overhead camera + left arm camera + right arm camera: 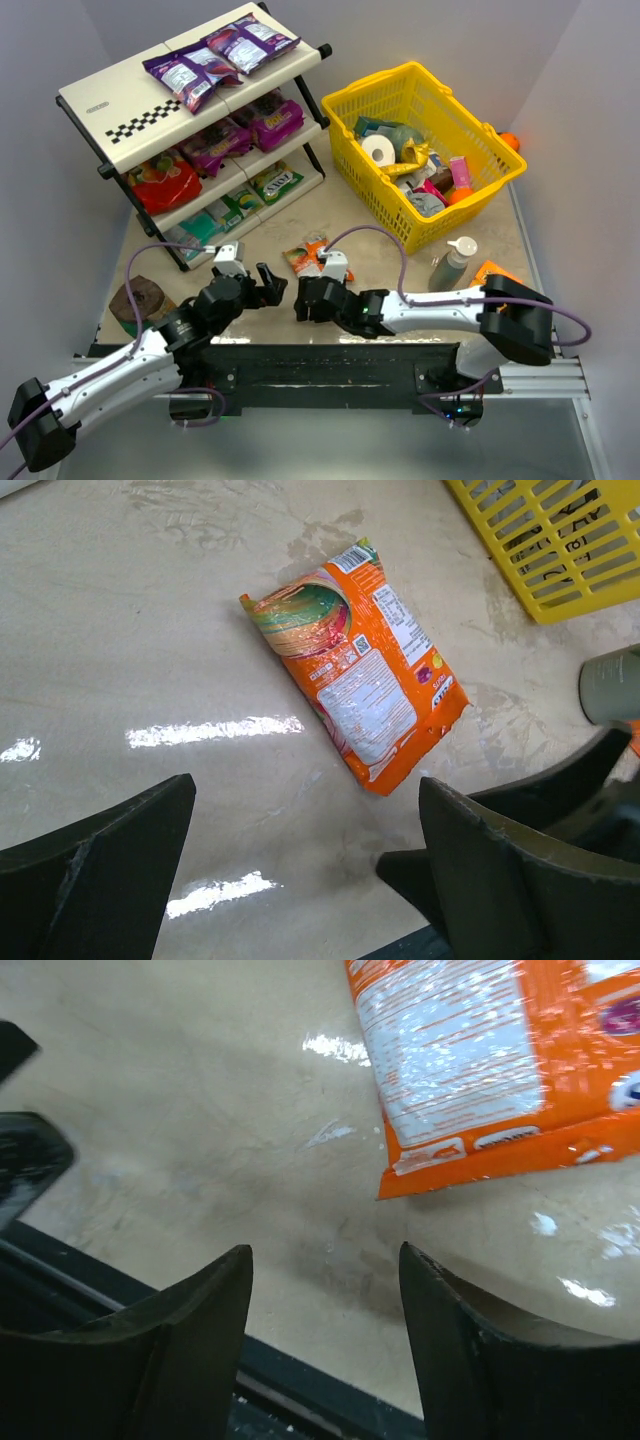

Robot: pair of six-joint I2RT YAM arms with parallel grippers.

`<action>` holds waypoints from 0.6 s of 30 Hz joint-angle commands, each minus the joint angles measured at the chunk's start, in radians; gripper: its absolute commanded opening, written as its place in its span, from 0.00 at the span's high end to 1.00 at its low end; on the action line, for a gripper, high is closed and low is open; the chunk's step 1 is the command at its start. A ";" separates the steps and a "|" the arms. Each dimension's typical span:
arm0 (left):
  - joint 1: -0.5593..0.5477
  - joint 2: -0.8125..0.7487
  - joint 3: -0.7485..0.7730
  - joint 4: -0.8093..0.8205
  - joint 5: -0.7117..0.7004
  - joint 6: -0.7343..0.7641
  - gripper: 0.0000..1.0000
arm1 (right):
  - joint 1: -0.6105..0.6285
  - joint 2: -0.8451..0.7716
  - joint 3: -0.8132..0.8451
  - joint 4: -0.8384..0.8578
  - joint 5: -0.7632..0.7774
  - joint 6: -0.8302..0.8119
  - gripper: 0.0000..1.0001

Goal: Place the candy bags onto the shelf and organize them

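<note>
Right hand (325,1330) and left hand (300,880) hover open, empty, near the orange candy bag (355,670) flat on the worktop (130,630); best pinch one edge squarely.

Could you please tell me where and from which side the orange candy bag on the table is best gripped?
Pinch the orange bag across its narrow width, mid-length, coming straight down from above. It lies flat on the table with no edge lifted, so a side approach probably finds nothing to catch.

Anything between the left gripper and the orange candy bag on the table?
No: in the left wrist view only bare tabletop separates the left gripper from the orange candy bag.
</note>
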 commanded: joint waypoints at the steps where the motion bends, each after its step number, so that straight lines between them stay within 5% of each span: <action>1: -0.004 0.038 -0.005 0.102 -0.005 -0.013 0.01 | -0.005 -0.158 -0.057 -0.094 0.075 0.092 0.29; 9: -0.004 0.161 -0.023 0.281 0.016 0.008 0.01 | -0.043 -0.309 -0.221 -0.079 0.129 0.282 0.10; 18: -0.005 0.213 -0.025 0.332 0.013 0.004 0.01 | -0.060 -0.288 -0.395 0.286 0.257 0.555 0.11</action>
